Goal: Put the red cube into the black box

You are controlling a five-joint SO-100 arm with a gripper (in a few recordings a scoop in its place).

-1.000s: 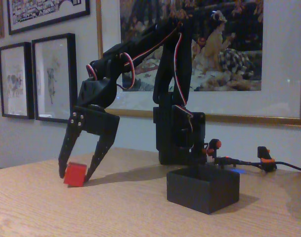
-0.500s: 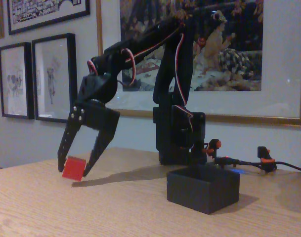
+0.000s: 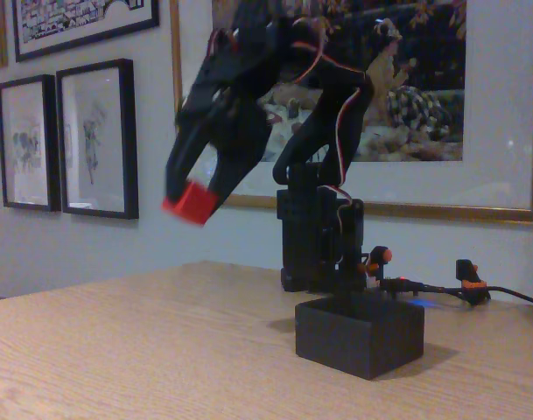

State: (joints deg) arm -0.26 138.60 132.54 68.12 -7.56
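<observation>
The red cube (image 3: 192,201) hangs high above the wooden table, tilted, pinched between the black fingers of my gripper (image 3: 194,194), which is shut on it. The arm is raised and blurred by motion. The black box (image 3: 359,335) stands open-topped on the table at the lower right, well below and to the right of the cube. The box's inside is hidden from this low side view.
The arm's black base (image 3: 319,241) with orange knobs and a cable (image 3: 441,290) stands behind the box. Framed pictures hang on the wall behind. The wooden table (image 3: 117,350) stretches bare to the left of the box.
The gripper closed on the cube on the table at the left, then lifted it high and moved it right toward the box.
</observation>
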